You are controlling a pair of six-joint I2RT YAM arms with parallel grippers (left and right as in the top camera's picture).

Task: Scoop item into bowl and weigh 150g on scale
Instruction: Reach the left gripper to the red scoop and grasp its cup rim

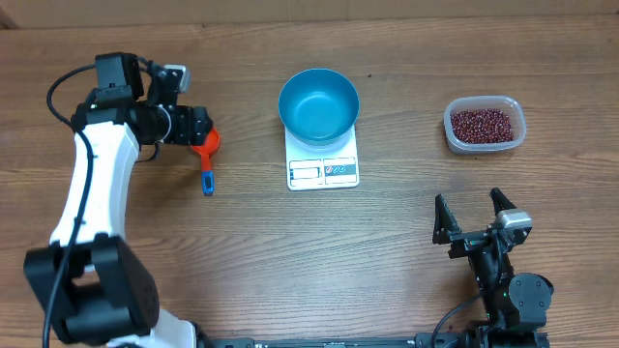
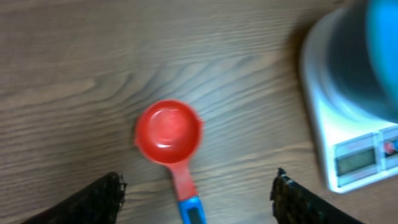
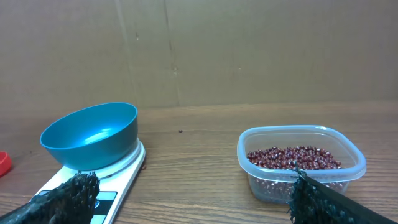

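Left gripper [image 2: 198,182] hovers over the round red plastic scoop with blue handle [image 2: 168,132], jaws wide, nothing held; drop lower, pinch the handle squarely; tiny dark red-brown beans [image 1: 482,124] sit in the clear plastic tub [image 1: 518,108] across the table; right gripper [image 1: 474,211] gapes, empty.

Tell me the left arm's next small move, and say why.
Probably lower the left end effector and close on the handle of the scoop. Its jaws stand open above the scoop, which lies empty and unheld on the table. The bowl on the scale is empty; the beans are all in the tub.
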